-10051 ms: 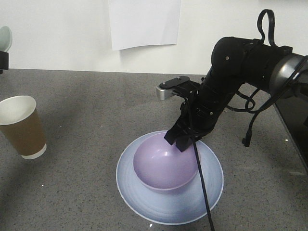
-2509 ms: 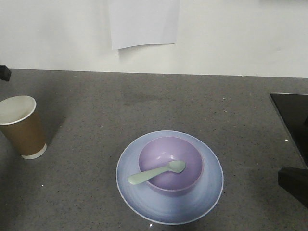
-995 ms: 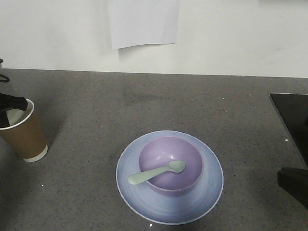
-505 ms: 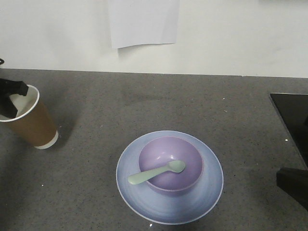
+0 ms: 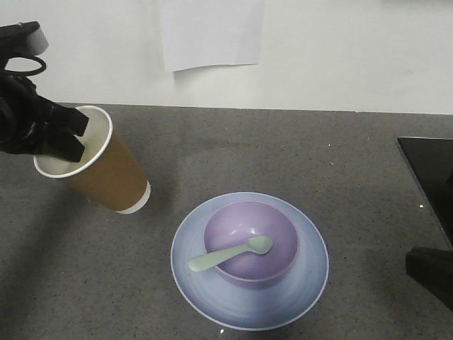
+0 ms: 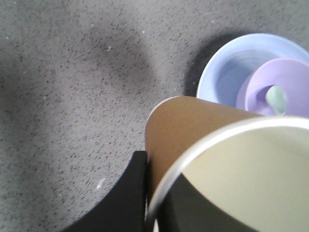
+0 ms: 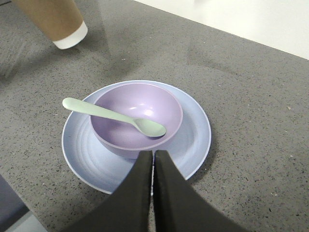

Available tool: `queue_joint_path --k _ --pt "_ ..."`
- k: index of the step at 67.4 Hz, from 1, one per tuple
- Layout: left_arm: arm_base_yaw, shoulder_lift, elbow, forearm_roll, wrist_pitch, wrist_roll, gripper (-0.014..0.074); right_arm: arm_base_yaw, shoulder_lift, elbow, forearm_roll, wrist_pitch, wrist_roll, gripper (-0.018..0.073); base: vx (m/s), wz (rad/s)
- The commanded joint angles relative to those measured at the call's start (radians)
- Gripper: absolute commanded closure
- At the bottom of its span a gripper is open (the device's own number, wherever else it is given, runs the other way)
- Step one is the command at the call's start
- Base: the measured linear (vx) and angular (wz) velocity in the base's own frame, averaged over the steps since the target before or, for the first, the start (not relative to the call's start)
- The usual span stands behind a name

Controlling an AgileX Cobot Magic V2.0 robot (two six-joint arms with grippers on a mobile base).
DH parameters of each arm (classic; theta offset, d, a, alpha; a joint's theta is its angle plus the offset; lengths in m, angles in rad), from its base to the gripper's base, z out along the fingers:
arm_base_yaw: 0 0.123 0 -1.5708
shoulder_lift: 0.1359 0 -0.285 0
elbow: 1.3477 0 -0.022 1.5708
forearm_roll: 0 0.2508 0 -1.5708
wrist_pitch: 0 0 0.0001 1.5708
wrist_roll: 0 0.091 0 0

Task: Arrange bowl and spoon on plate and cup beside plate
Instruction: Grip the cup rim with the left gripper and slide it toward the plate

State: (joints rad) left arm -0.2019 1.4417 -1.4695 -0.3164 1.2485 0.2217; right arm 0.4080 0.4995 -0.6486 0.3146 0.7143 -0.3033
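My left gripper (image 5: 60, 138) is shut on the rim of the brown paper cup (image 5: 106, 166), one finger inside and one outside, and holds it tilted above the counter, left of the plate. The wrist view shows the cup (image 6: 198, 130) filling the lower right. The lavender bowl (image 5: 250, 241) sits on the pale blue plate (image 5: 297, 290), and the mint spoon (image 5: 230, 255) lies in it with its handle over the left rim. From the right wrist I see my right gripper (image 7: 153, 153) shut and empty, well above the counter, off to the right of the plate, with the bowl (image 7: 125, 121) and spoon (image 7: 116, 116) beyond.
The grey speckled counter (image 5: 340, 163) runs back to a white wall with a sheet of paper (image 5: 211, 32) on it. A black object (image 5: 432, 170) stands at the right edge, and part of the right arm (image 5: 432, 273) shows low on the right.
The left gripper took the cup by its rim and lifted it, carrying it right toward the plate and tilting it. Bowl, spoon and plate have not moved.
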Motion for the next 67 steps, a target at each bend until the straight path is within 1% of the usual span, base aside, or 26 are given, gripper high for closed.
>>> queue_joint_path --k 1,4,11,16,29,36,46,67 --pt "-0.035 -0.033 -0.02 0.055 0.003 -0.051 0.0604 0.0 0.004 -0.023 0.016 -0.067 -0.002 0.0564 0.0 0.0" --pt "-0.044 -0.033 -0.02 0.065 0.003 -0.051 0.0604 0.0 0.004 -0.023 0.016 -0.067 -0.002 0.0564 0.0 0.0" --pt "-0.046 -0.031 -0.019 0.049 0.003 -0.05 0.0604 0.0 0.004 -0.023 0.021 -0.066 -0.002 0.0564 0.0 0.0" --pt "-0.046 -0.028 -0.009 0.056 0.003 -0.049 0.0604 0.0 0.004 -0.023 0.024 -0.067 -0.002 0.0564 0.0 0.0" --pt "-0.046 0.01 0.092 0.07 0.002 -0.031 0.0604 0.0 0.004 -0.023 0.034 -0.066 -0.002 0.0564 0.0 0.0" --pt "-0.046 0.012 0.109 0.053 0.002 -0.029 0.0604 0.0 0.004 -0.023 0.036 -0.066 -0.002 0.0564 0.0 0.0" --pt "-0.046 0.009 0.108 -0.024 0.002 0.013 0.0604 0.0 0.004 -0.023 0.038 -0.067 -0.002 0.0564 0.0 0.0" --pt "-0.046 0.044 0.108 -0.027 0.002 0.012 0.0604 0.0 0.004 -0.023 0.038 -0.067 -0.002 0.0564 0.0 0.0"
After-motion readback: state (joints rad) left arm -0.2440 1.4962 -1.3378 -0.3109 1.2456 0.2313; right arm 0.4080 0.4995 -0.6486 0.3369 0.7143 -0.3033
